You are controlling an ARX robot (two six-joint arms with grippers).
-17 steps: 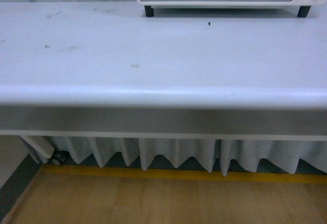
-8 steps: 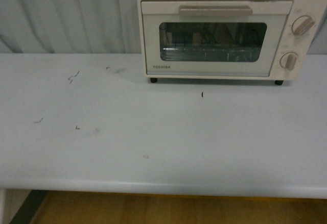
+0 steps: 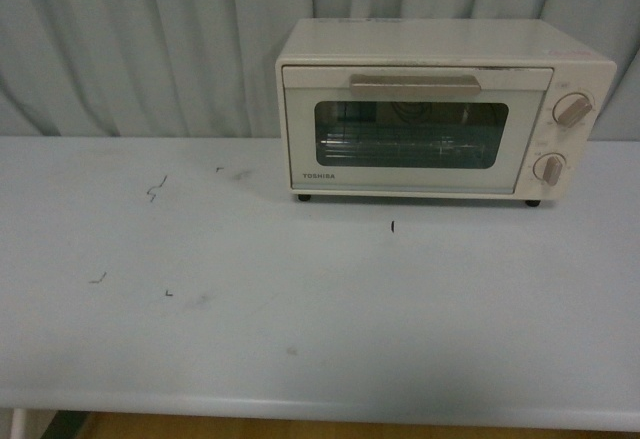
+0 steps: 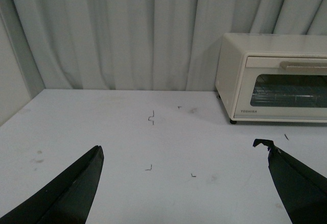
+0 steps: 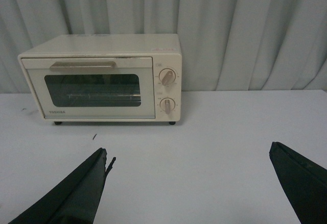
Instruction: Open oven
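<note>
Leftward, the table (image 3: pixel 200 349) lay open and broad, with a few dark scuffs (image 3: pixel 155 191); its near edge crossed the front view low, and a pleated curtain (image 3: pixel 130 49) ran behind. The left gripper (image 4: pixel 180 146) hung above the table, jaws spread wide, gripping nothing. One oven (image 3: pixel 440 109) stood at back right near the curtain: door closed, one bar handle (image 3: pixel 414 84), wire rack (image 3: pixel 410 147) inside, two knobs (image 3: pixel 573 109). The right gripper (image 5: pixel 189 149) was also wide and empty, well apart from the oven

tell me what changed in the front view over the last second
Only the front camera's aim rose, from the table edge up to the whole oven. Nothing was grasped or let go. The oven sits where it was, door shut.
</note>
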